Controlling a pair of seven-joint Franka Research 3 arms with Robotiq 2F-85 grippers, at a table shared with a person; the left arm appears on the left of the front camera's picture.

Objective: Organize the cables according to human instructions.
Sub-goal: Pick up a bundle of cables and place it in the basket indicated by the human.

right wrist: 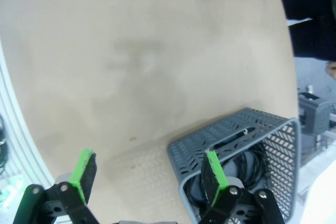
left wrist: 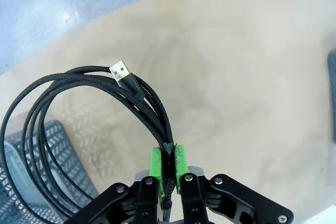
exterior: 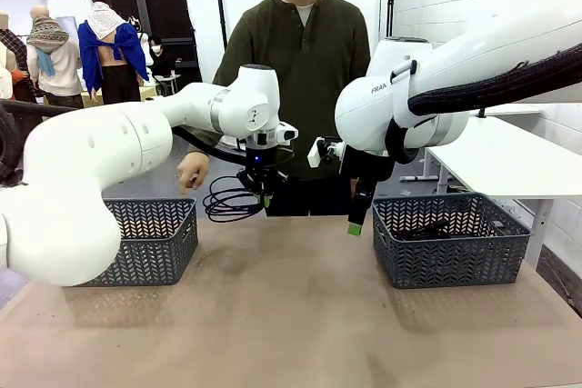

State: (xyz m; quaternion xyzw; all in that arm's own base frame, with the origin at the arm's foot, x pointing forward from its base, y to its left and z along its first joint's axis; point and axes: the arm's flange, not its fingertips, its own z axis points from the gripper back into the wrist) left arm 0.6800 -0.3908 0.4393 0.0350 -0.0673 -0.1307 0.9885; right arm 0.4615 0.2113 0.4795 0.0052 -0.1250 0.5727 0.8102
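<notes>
My left gripper (exterior: 266, 203) hangs above the table's far middle, shut on a coiled black cable (exterior: 227, 199) that dangles to its left. In the left wrist view the green pads (left wrist: 156, 162) of that gripper (left wrist: 167, 156) pinch the bundled strands of the cable (left wrist: 63, 83), and a USB plug (left wrist: 122, 72) lies across the loop. My right gripper (exterior: 355, 223) hangs open and holds nothing, just left of the right basket. In the right wrist view its fingers (right wrist: 84, 170) are spread wide around the gripper's middle (right wrist: 148, 174) over bare table. More black cables (right wrist: 247, 167) lie inside the right basket (right wrist: 236, 129).
Two grey mesh baskets stand on the brown table: the left basket (exterior: 150, 241) and the right basket (exterior: 450, 243). A person in a dark green top stands at the far side, one hand (exterior: 193, 171) near the left basket. A white table (exterior: 518, 165) stands at the right.
</notes>
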